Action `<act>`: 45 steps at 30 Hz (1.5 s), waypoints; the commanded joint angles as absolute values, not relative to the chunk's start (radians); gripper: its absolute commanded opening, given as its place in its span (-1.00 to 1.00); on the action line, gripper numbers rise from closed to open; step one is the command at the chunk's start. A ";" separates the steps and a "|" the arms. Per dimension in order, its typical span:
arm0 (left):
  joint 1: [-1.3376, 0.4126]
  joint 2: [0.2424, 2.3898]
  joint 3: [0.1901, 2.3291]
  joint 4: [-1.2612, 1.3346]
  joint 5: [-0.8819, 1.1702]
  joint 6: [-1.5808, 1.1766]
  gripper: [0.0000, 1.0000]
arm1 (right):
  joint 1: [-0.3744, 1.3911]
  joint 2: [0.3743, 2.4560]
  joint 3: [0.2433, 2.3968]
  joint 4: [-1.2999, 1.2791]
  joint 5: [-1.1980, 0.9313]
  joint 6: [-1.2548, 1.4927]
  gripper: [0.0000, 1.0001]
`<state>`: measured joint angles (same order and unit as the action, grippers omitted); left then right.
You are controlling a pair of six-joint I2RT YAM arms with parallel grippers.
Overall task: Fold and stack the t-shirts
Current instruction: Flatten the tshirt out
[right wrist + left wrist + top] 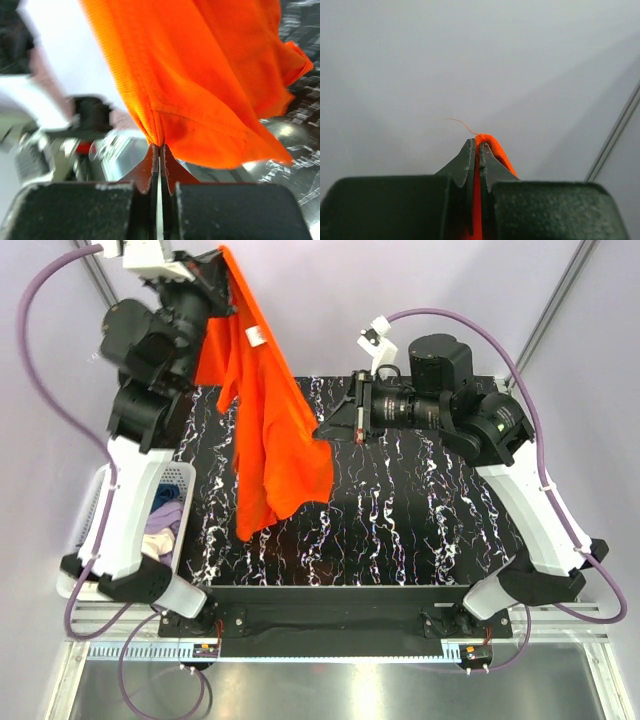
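- Pale grey walls stand around you, and the black counter veined with white (pixel 400 530) lies below.
- Your left fingers (pixel 465 162) are clamped on a rolled edge of the bright orange soft cloth t-shirt (pixel 265 430). They hold it high at the far left corner, I judge so that the cloth hangs free.
- Your right fingers (pixel 145 172) are pinched shut on a stitched hem corner, out to the side above the counter, probably to spread the shirt.
- The shirt hangs in the air between both arms, twisted and bunched, with a white neck label (pixel 255 337) showing. You cannot tell whether its lowest fold touches the counter.
- The white mesh basket (pixel 180 480) at your left holds navy and lavender shirts (pixel 165 520).
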<state>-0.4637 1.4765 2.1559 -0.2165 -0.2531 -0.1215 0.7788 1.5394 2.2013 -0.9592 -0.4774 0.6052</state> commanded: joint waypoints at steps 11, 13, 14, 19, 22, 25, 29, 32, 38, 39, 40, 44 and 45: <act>-0.494 2.200 2.312 -0.048 0.048 -0.368 -1.00 | 0.169 1.258 1.585 -1.088 -0.132 0.560 -1.00; -0.494 2.314 2.414 -0.047 0.026 -0.419 -1.00 | 0.108 1.279 1.498 -0.999 -0.118 0.528 -1.00; -0.492 2.362 2.457 -0.052 0.011 -0.437 -1.00 | 0.089 1.302 1.488 -0.983 -0.118 0.519 -1.00; -0.442 2.487 2.527 -0.054 -0.017 -0.506 0.04 | 0.028 1.463 1.497 -0.931 -0.077 0.460 -1.00; -0.402 2.386 2.408 -0.144 -0.008 -0.494 0.82 | 0.006 1.544 1.516 -0.910 -0.052 0.442 -0.99; -0.393 2.216 2.222 -0.261 -0.066 -0.414 0.98 | -0.081 1.633 1.526 -0.887 -0.043 0.445 -0.93; -0.385 1.960 1.917 -0.391 -0.080 -0.382 0.97 | -0.147 1.759 1.552 -0.835 -0.028 0.443 -0.87; -0.385 1.759 1.640 -0.416 -0.040 -0.377 0.98 | -0.163 1.888 1.650 -0.828 -0.044 0.425 -0.89; -0.396 1.614 1.424 -0.580 -0.031 -0.408 0.98 | -0.135 2.000 1.758 -0.899 -0.103 0.351 -0.11; -0.405 1.582 1.340 -0.572 -0.032 -0.431 0.98 | -0.127 1.964 1.721 -0.894 -0.086 0.321 0.02; -0.408 1.557 1.280 -0.552 -0.026 -0.443 0.98 | -0.123 1.942 1.703 -0.893 -0.062 0.310 0.08; -0.408 1.516 1.109 -0.483 0.047 -0.515 0.98 | -0.074 1.839 1.625 -0.881 -0.115 0.316 0.32; -0.408 1.520 1.088 -0.477 0.066 -0.531 0.98 | -0.048 1.810 1.603 -0.873 -0.123 0.313 0.32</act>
